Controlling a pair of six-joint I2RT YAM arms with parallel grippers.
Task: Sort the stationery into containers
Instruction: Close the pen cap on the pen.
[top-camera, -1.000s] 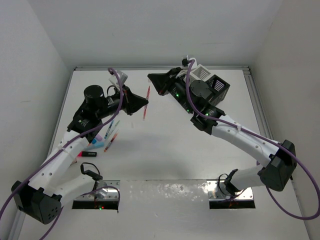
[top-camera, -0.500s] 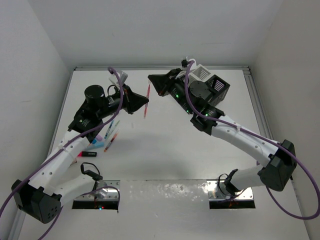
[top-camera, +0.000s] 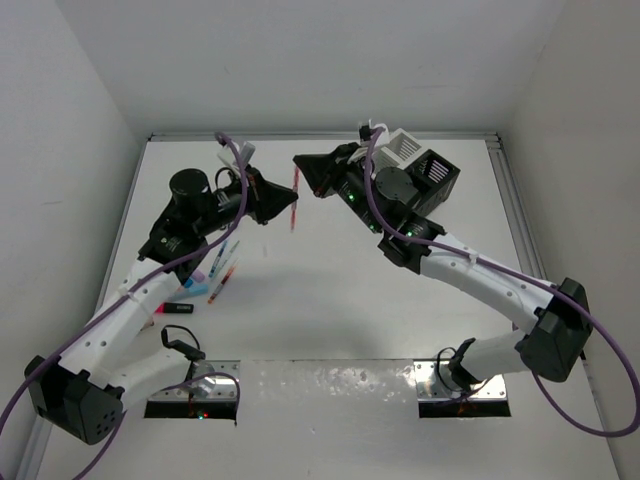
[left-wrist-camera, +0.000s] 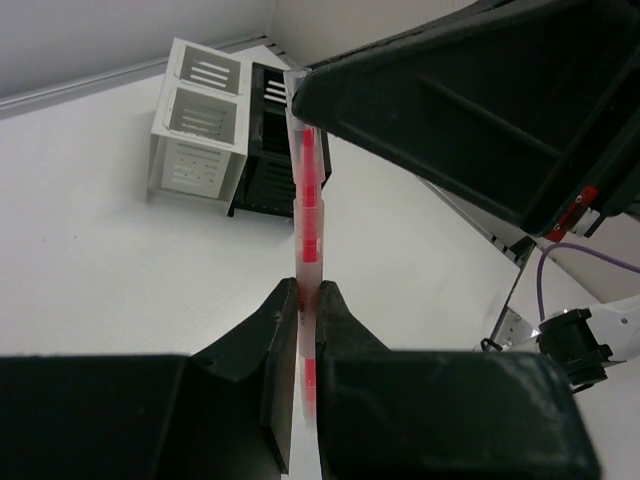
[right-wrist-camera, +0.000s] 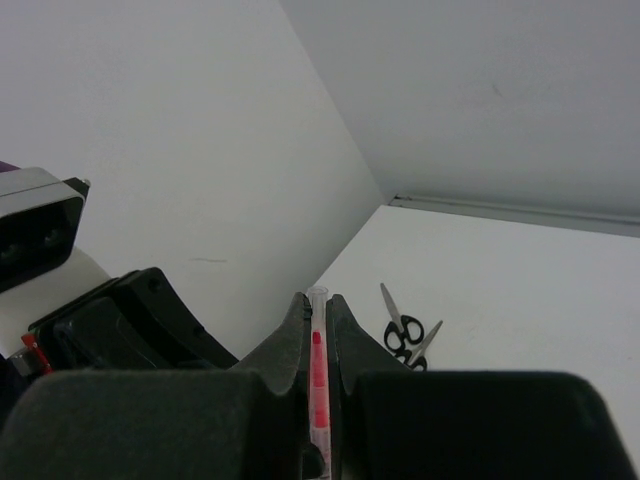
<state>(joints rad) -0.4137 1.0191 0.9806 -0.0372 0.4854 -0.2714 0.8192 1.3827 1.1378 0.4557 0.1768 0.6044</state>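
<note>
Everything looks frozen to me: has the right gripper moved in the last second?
Yes, slightly: the right gripper has edged down.

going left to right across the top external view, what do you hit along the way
cluster of thin coloured pens and chunky highlighters → left gripper → thin red pen pinched by both → right gripper → white slatted organiser box → black slatted organiser box

One white box (left-wrist-camera: 195, 140), one black box (left-wrist-camera: 262, 175), one red pen (left-wrist-camera: 308, 215), scissors (right-wrist-camera: 405, 335) of uncertain number.
</note>
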